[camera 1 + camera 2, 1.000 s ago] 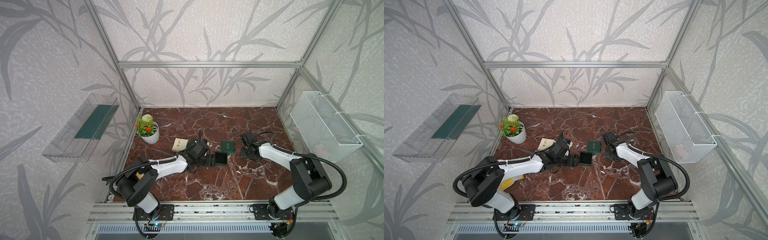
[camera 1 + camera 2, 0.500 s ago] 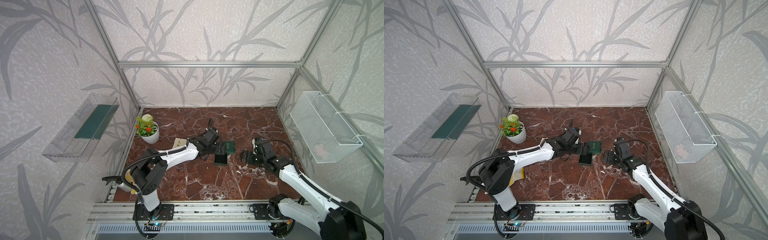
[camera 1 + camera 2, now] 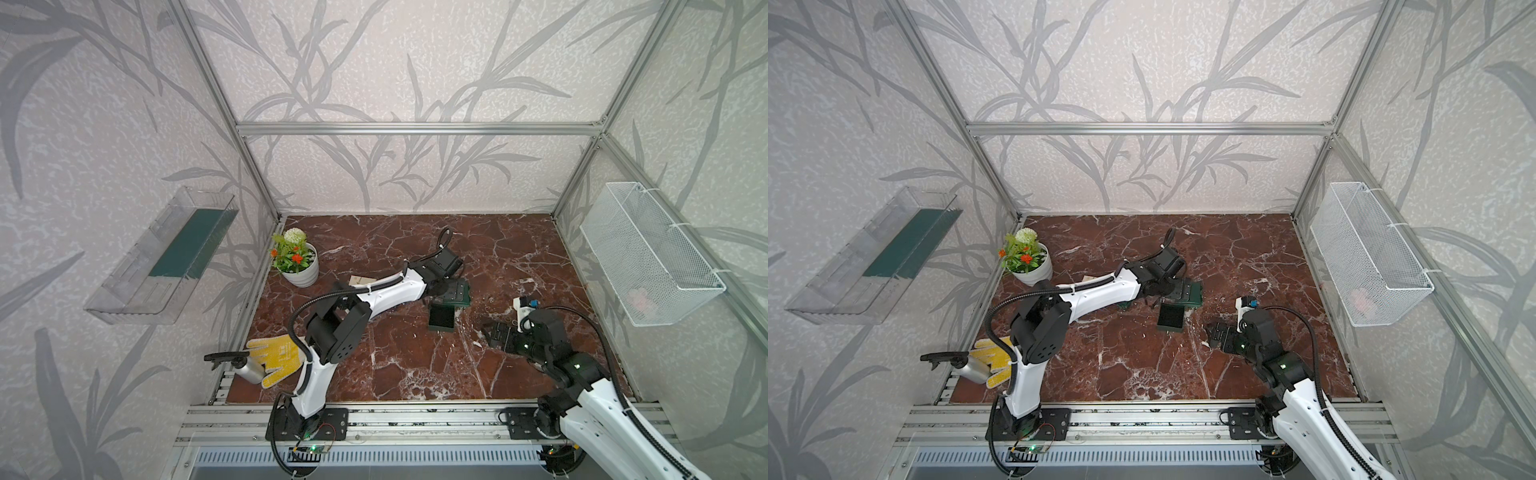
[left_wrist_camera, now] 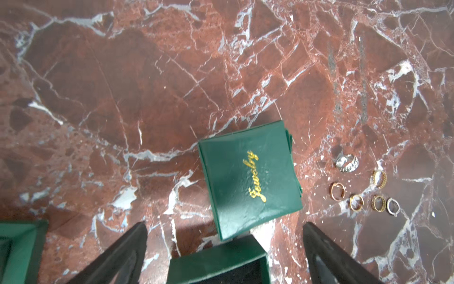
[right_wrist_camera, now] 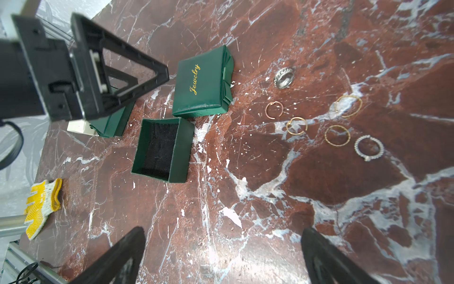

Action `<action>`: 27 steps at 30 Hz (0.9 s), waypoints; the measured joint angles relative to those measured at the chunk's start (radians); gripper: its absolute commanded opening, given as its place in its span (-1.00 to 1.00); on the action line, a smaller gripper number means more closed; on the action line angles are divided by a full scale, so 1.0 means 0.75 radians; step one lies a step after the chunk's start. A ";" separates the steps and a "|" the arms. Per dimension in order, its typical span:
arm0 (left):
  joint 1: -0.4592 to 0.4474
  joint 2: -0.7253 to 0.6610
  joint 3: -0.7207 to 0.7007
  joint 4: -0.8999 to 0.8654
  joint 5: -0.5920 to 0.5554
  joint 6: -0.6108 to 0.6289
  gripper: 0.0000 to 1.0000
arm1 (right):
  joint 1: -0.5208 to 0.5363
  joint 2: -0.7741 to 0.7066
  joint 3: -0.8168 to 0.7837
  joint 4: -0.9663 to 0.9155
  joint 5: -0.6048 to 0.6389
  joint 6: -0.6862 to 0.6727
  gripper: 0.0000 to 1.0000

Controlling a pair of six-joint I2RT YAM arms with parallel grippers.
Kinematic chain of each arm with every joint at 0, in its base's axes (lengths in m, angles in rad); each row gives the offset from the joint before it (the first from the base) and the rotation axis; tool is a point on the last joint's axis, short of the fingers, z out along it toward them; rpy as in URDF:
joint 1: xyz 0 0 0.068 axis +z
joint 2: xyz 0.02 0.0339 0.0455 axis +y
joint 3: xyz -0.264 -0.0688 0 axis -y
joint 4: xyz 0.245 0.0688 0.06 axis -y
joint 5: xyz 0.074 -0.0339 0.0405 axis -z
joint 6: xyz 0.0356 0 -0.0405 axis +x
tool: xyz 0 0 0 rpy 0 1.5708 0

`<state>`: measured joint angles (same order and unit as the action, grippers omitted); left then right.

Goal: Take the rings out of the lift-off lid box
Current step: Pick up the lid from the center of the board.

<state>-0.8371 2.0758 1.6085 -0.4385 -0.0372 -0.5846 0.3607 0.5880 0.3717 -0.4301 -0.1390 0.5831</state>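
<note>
**Top views.** Left gripper sits low over the green lid at mid-table. The open box base is just beside the lid, on the robot's side. Right gripper is to the right of the box base and apart from it. In both top views the rings are too small to count. A yellow glove lies at the front-left corner.

**Left wrist.** Left gripper has its fingers spread wide and grips nothing. A corner of the box base shows between them, and the lid, lettered "Jewelry", lies flat beyond. 6 rings lie loose on the marble tabletop beside the lid, clear of the box.

**Right wrist.** Right gripper has its jaws wide apart, with only bare marble between them. The box base stands upright with its black lining exposed. The lid nearly touches it. The 6 rings are scattered on the marble past both, 1 silver band nearest the lid. Left gripper hovers open over another green box.
</note>
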 measured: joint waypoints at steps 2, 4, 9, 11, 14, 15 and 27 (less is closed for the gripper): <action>-0.010 0.046 0.073 -0.031 -0.009 0.009 0.93 | 0.000 -0.023 -0.001 -0.015 0.010 0.000 0.98; -0.022 0.095 0.142 -0.058 -0.009 0.012 0.93 | 0.000 -0.039 -0.003 -0.024 0.015 0.000 0.98; -0.045 0.207 0.272 -0.122 -0.009 0.014 0.94 | 0.000 -0.049 -0.014 -0.032 0.034 0.001 0.98; -0.048 0.256 0.330 -0.152 -0.010 0.019 0.95 | 0.000 -0.041 -0.021 -0.033 0.035 0.002 0.98; -0.053 0.316 0.404 -0.188 -0.010 0.024 0.95 | 0.000 -0.019 -0.022 -0.035 0.042 0.005 0.98; -0.053 0.331 0.421 -0.197 -0.010 0.024 0.95 | 0.000 -0.012 -0.022 -0.035 0.045 0.005 0.98; -0.054 0.440 0.566 -0.320 -0.053 0.060 0.90 | -0.003 -0.001 -0.041 -0.035 0.074 0.018 0.98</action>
<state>-0.8776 2.4058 2.0327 -0.6785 -0.0772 -0.5400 0.3588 0.5873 0.3408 -0.4561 -0.0834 0.5968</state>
